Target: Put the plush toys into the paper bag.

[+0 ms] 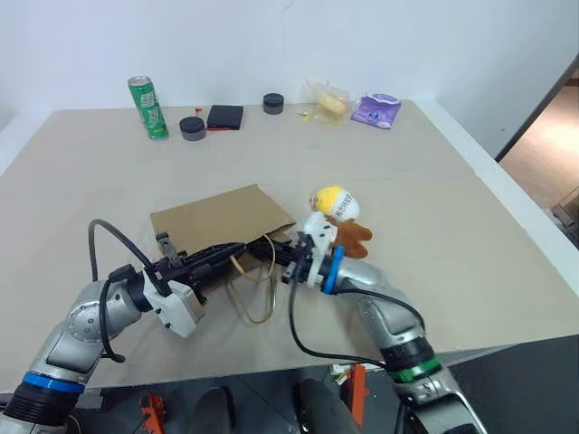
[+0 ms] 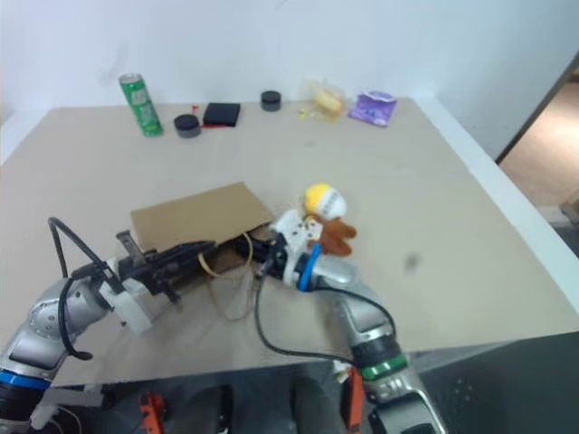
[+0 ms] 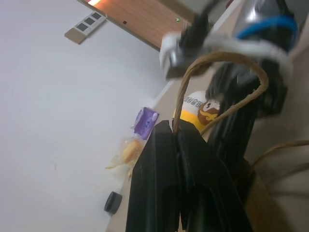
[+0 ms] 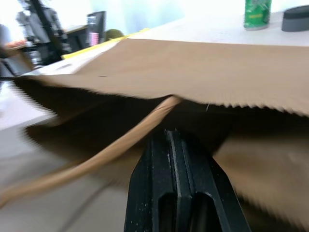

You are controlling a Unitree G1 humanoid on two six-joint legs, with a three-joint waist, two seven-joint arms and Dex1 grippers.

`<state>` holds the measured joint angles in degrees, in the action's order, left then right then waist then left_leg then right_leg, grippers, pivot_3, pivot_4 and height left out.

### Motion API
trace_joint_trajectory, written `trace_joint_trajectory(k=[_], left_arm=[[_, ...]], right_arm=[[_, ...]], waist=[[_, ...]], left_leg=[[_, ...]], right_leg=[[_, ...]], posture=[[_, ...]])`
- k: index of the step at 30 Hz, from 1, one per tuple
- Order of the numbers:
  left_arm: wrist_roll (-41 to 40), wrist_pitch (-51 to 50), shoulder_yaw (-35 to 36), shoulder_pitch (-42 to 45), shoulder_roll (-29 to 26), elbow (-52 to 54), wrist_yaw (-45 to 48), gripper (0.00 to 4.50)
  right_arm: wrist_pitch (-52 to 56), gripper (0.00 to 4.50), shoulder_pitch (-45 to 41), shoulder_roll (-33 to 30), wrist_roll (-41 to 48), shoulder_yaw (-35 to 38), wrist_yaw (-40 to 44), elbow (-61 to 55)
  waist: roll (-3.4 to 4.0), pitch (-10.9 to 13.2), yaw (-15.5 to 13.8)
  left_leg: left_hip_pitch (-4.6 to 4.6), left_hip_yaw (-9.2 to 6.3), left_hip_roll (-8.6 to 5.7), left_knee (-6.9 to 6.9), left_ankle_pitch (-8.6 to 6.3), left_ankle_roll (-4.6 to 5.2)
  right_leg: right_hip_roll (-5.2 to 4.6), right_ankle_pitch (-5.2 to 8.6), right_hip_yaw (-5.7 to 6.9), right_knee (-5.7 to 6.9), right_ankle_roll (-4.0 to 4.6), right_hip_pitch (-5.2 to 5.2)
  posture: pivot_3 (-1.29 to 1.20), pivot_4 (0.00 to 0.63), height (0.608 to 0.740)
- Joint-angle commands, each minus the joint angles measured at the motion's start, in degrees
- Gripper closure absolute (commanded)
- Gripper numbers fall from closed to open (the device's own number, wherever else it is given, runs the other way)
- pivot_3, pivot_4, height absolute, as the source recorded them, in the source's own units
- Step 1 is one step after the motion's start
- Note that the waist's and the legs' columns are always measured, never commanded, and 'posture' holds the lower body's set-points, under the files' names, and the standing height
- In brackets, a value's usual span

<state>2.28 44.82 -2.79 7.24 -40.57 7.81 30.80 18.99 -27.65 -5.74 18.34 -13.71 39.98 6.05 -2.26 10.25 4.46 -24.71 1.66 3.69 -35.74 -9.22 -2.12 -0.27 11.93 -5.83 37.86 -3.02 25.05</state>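
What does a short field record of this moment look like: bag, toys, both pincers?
bag: brown paper bag lying flat on the table, mouth towards the robot
toys: yellow-and-white egg plush and brown monkey plush beside the mouth, outside
left pincer: shut on a loop handle
right pincer: shut, at the bag's mouth
back edge: green can, purple packet

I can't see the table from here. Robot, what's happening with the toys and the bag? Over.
Left gripper shut on bag handle. Right gripper shut at paper bag mouth. Plush toys on table beside bag. Nothing blocking.
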Motion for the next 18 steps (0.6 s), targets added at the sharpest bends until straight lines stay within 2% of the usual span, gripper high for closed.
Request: trace_joint_trajectory(k=[1,5,10,18], left_arm=[[0.7,-0.8,2.8,-0.5,0.8,2.6,-1.6,4.5],[0.5,-5.6,6.5,-0.1,2.5,3.2,-4.5,4.5],[-0.5,-12.3,11.8,1.7,4.9,4.1,-8.8,4.5],[-2.4,-20.6,14.1,6.9,7.6,10.8,-11.6,4.5]], right_arm=[[-2.0,4.41,-2.4,3.7,-3.6,-1.6,-3.8,4.7],[-0.2,4.41,-2.4,5.8,-6.6,-2.2,-7.6,7.5],[2.1,4.41,-2.0,5.3,-11.1,-4.7,-9.8,8.6],[8.7,4.41,-2.9,5.4,-12.9,-4.8,-11.3,7.8]], waist=[[0.0,0.0,0.0],[0.0,0.0,-0.1],[-0.17,-0.1,0.0],[-0.68,-0.5,0.0]], left_leg=[[0.01,0.0,0.0,0.0,0.0,0.0],[-0.04,-0.04,0.0,0.03,0.0,0.0],[-0.01,-0.05,0.01,0.02,0.0,0.0],[0.1,-0.09,0.02,0.02,0.0,0.01]], right_leg=[[0.0,0.0,0.0,0.0,0.0,0.0],[0.01,0.03,0.04,0.0,0.03,0.02],[0.01,0.03,0.05,0.0,0.01,0.0],[-0.01,-0.02,0.12,0.02,0.04,-0.15]], posture=[[0.0,0.15,0.74],[0.0,0.15,0.74],[0.0,0.15,0.74],[0.0,0.15,0.74]])
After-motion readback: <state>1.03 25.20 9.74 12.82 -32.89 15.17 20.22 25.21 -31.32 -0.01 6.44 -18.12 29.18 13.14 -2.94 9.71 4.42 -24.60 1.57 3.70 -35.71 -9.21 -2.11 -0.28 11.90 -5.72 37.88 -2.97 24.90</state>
